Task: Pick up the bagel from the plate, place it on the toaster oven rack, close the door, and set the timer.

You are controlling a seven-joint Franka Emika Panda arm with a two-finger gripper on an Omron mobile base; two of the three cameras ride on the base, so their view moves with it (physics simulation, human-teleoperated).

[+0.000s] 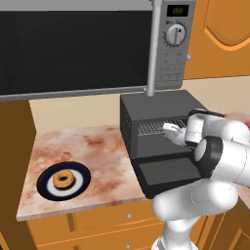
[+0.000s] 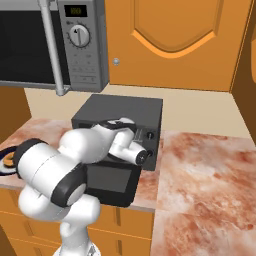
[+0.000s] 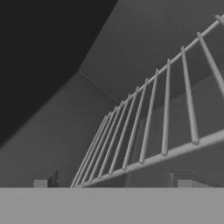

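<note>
Marbled pink-and-white stone forms the counter [image 1: 97,146], on which every task object is set. Left of the base, at the counter's front left, the plate [image 1: 48,189] is seen with its dark rim and white ring, and the bagel [image 1: 64,180] lies flat on its dark centre. The same plate [image 2: 4,169] is glimpsed at the left edge of the right base view, mostly hidden behind the arm. Further right, the door [image 1: 168,172] of the toaster oven [image 1: 146,110] is folded down to a near-level position, reaching out over the counter's front edge. Above the door, the gripper [image 1: 168,131] is held at the oven mouth, directed into the cavity. In the hand view, two small finger tips [image 3: 41,183] are seen far apart at the bottom, one at each side, with nothing between them; the jaws are thus spread wide and empty. Just beyond the finger tips, the rack [image 3: 153,131] is shown as a row of thin silver wires crossing a front bar, running up and away toward the dark rear wall. The bagel is therefore well apart from the jaws, lying to their left on the plate, outside the oven. Behind and above the oven, a large silver-and-black microwave [image 1: 168,44] with a round dial is mounted beside orange wooden cabinets [image 2: 170,40].
</note>
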